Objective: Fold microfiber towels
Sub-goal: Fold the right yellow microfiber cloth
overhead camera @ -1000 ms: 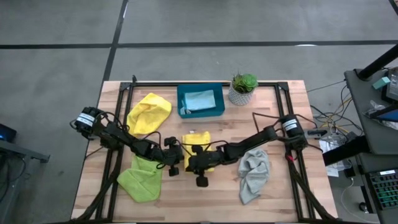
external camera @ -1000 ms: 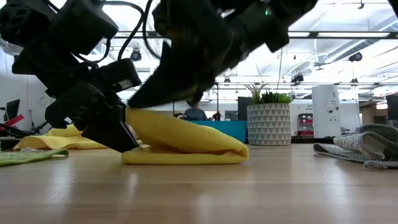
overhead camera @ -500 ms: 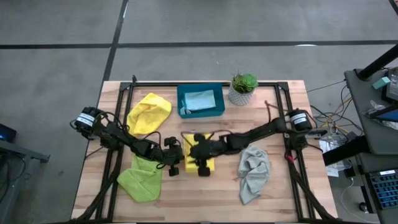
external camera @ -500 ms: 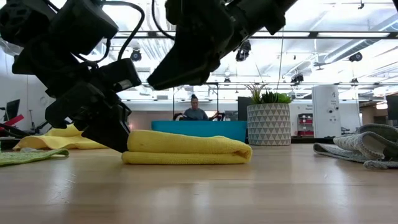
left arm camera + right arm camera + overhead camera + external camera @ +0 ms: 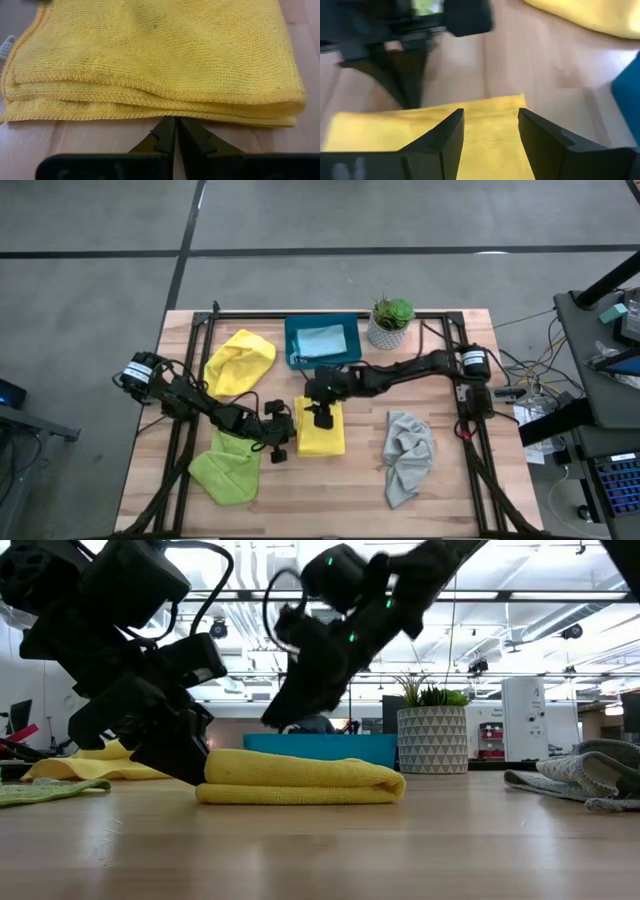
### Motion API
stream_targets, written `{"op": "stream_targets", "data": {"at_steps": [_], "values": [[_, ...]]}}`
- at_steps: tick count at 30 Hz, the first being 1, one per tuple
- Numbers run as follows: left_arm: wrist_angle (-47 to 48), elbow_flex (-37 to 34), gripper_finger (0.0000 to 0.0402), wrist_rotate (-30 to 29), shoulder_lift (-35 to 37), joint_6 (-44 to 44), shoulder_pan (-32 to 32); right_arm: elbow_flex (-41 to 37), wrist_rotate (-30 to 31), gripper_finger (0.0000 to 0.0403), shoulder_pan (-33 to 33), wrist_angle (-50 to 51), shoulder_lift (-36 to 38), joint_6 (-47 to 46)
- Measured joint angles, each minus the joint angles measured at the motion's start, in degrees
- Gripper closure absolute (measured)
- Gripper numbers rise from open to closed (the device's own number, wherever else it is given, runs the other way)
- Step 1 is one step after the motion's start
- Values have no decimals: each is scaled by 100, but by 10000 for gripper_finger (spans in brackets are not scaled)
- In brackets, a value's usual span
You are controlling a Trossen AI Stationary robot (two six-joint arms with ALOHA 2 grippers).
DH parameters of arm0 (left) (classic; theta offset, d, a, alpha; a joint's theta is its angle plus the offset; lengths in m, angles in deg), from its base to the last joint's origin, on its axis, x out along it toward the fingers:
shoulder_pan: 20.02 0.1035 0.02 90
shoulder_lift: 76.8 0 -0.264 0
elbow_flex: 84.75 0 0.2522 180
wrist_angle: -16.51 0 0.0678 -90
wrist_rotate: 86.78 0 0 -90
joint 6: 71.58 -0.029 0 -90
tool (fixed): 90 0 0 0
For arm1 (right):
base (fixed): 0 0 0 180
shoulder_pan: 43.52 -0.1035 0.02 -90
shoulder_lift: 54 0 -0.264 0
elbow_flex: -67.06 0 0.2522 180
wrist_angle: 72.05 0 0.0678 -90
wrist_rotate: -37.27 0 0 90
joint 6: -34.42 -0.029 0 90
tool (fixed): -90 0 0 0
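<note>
Folded yellow microfiber towel lies mid-table between the two claws.
High view: left claw at the towel's left edge, right claw above its far end. Low view: right claw raised, apart. Left wrist: fingers shut, empty, tips meeting the hem. Right wrist: jaws spread, nothing held.

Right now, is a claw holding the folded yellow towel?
No. The right claw hangs open above the folded yellow towel; the left claw is shut beside its edge.
</note>
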Motion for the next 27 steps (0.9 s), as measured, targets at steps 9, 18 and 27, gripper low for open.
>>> {"op": "stream_targets", "data": {"at_steps": [9,18,27], "values": [[24,0,395,-4,2,-46,0,0,-455,225,393,-600,-521,-32],[26,-8,395,-11,4,-50,0,24,-507,238,412,-774,-801,-25],[26,-11,395,-24,4,-50,0,26,-509,280,415,-794,-821,-40]]}}
